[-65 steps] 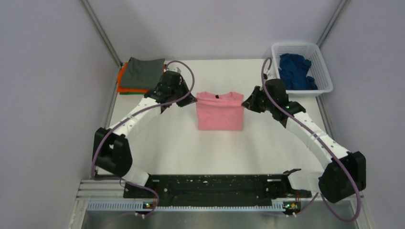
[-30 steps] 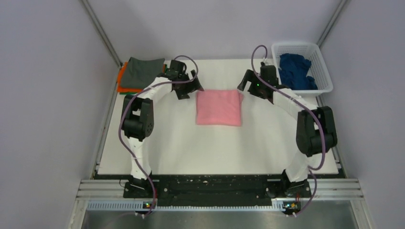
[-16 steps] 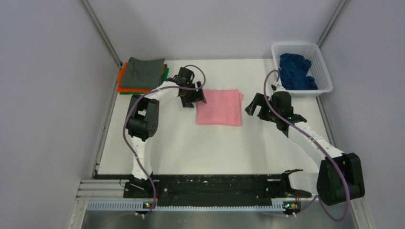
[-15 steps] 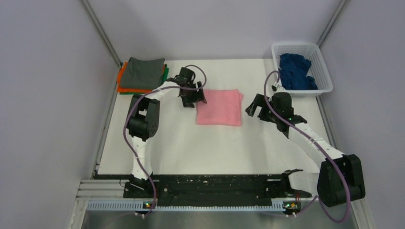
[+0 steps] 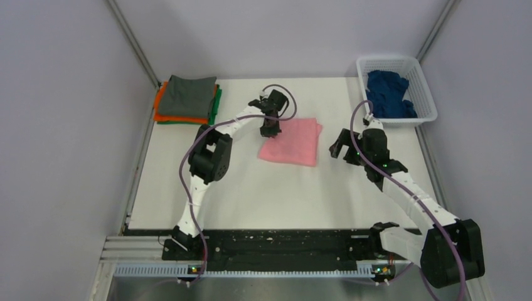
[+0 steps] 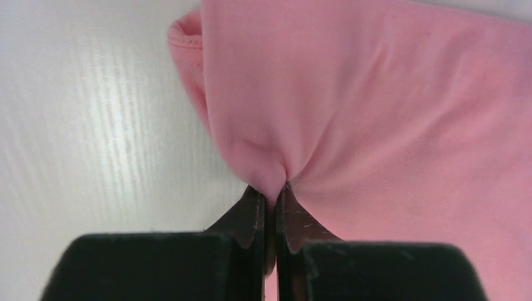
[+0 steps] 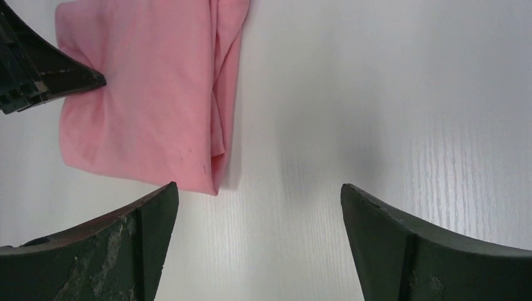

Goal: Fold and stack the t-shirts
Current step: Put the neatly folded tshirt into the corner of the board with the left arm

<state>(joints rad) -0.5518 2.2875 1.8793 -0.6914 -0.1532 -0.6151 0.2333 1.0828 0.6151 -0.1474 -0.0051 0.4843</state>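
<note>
Pale lilac walls [image 5: 63, 138] close in a white table [image 5: 263, 188] on three sides, with a black metal rail [image 5: 276, 241] along its near edge where the two arms are bolted. One white lattice basket [image 5: 429, 103] sits at the far right corner of the table. Five shirts are in view. Three of them lie folded in a pile at the far left corner, the grey t-shirt [image 5: 190, 95] on top, the orange t-shirt [image 5: 164, 114] under it and the green t-shirt [image 5: 214, 110] showing at the right edge. One crumpled navy t-shirt [image 5: 388, 94] fills the basket. One folded pink t-shirt [image 5: 293, 144] lies on the far middle of the table, slightly askew, well apart from both the pile and the basket. The left gripper [image 6: 271, 191] has its fingers pressed together on the pink t-shirt's left edge, where the cloth bunches into a small pucker. The right gripper [image 7: 257, 191] hangs over bare table just to the right of the pink t-shirt, its fingers spread wide and holding nothing.
</note>
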